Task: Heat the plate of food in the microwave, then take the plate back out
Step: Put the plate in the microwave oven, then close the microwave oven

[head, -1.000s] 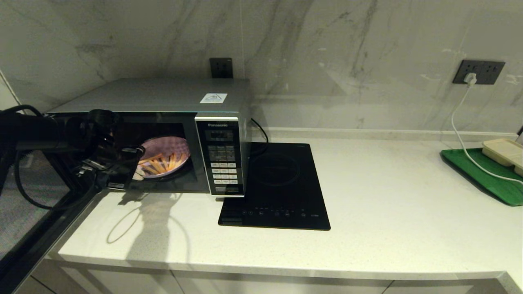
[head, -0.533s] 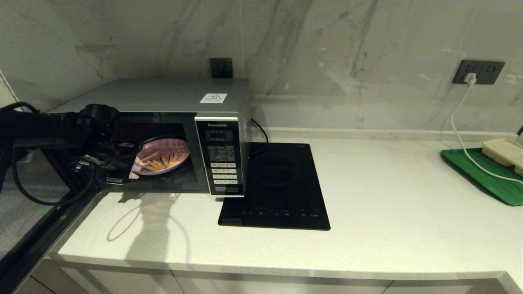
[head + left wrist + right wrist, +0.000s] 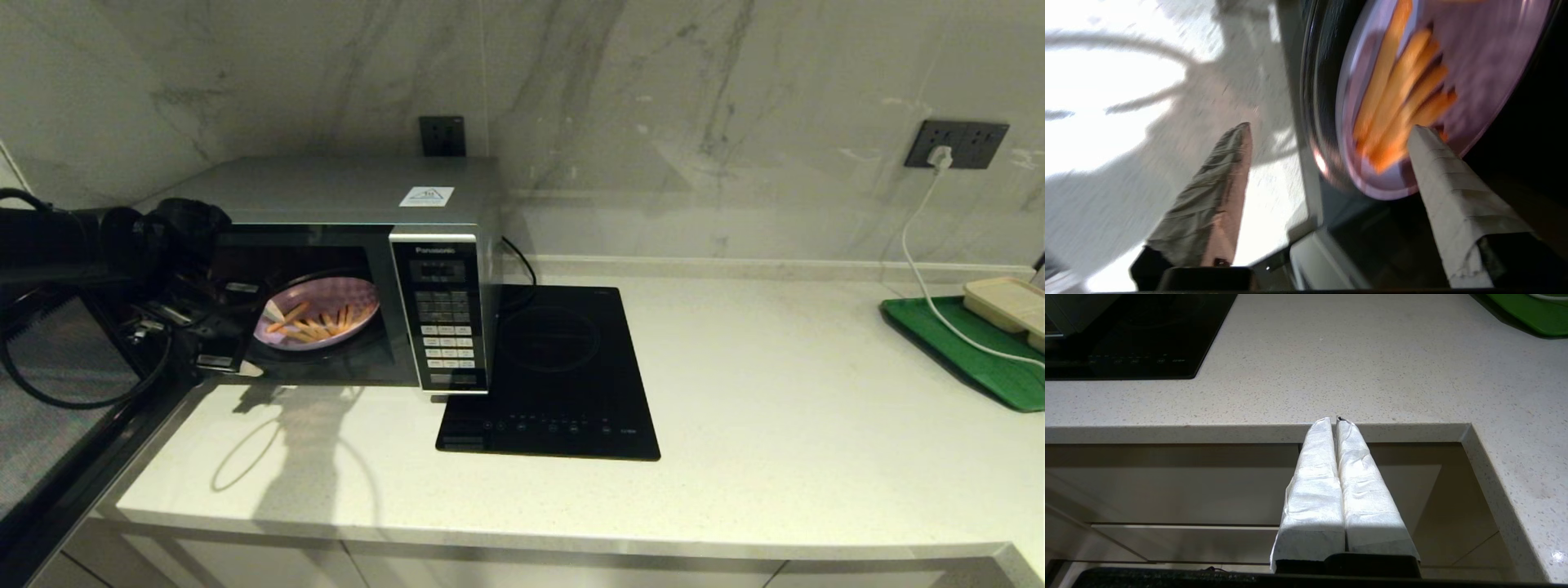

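Note:
The lilac plate of food [image 3: 320, 320] with orange-yellow fries [image 3: 314, 324] lies inside the open silver microwave [image 3: 343, 192], on its turntable. My left gripper [image 3: 243, 331] hovers at the left side of the cavity mouth, open, just clear of the plate's rim. In the left wrist view the plate [image 3: 1474, 61] and fries [image 3: 1400, 102] lie beyond the spread fingers of the left gripper [image 3: 1329, 126], nothing between them. My right gripper [image 3: 1336, 419] is shut and empty, parked below the counter's front edge.
The microwave door [image 3: 65, 425] stands swung open at the far left. A black induction hob [image 3: 555, 367] lies right of the microwave. At the far right, a green tray [image 3: 963, 351] holds a beige tray [image 3: 1008, 302], with a white cable [image 3: 922, 269] across it.
My left gripper has opened at the plate's edge. The plate now shows whole on the turntable. The right arm has not moved.

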### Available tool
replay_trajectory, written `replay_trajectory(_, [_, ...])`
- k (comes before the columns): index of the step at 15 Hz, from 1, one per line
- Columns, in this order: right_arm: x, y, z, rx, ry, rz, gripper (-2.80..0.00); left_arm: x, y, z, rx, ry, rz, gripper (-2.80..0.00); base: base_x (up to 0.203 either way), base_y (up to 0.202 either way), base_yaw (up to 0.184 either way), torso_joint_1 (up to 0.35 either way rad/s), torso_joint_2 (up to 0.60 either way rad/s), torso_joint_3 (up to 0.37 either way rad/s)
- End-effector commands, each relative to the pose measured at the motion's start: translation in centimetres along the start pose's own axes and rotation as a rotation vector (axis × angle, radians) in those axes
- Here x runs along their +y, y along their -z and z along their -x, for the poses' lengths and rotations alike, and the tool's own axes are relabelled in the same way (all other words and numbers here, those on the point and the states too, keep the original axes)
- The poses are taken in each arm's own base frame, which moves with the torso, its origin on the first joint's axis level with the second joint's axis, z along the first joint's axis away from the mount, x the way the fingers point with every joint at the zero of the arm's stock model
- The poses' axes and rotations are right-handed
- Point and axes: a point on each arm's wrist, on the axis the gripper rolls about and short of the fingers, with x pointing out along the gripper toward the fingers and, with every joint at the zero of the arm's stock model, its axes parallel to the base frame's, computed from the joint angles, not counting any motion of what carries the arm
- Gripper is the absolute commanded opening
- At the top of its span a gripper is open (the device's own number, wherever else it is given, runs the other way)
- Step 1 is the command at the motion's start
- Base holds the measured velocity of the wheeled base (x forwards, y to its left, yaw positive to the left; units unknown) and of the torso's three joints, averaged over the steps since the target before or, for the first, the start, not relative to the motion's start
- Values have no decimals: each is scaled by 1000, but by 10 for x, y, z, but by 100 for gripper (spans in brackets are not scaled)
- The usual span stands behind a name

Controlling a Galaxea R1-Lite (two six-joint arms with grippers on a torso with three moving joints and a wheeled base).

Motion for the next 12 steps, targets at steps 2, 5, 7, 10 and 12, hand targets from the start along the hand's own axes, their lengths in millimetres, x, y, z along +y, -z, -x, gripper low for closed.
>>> replay_trajectory(2, [0, 0, 0, 3, 0, -1, -280, 5, 10, 52, 64, -7, -13, 0, 0, 0, 0, 0, 0, 0])
replay_trajectory(5, [0, 0, 0, 3, 0, -1, -280, 28, 24, 93, 200, -38, -90, 0, 0, 0, 0, 0, 0, 0])
replay_trajectory(7, [0, 0, 0, 3, -1, -1, -280, 55, 38, 117, 234, -62, -245, 0, 0, 0, 0, 0, 0, 0])
replay_trajectory(10, [0, 0, 0, 3, 0, -1, -280, 93, 47, 159, 209, -18, -590, 0, 0, 0, 0, 0, 0, 0])
replay_trajectory(12, [0, 0, 0, 3, 0, -1, -280, 110, 46, 183, 115, -3, -845, 0, 0, 0, 0, 0, 0, 0])
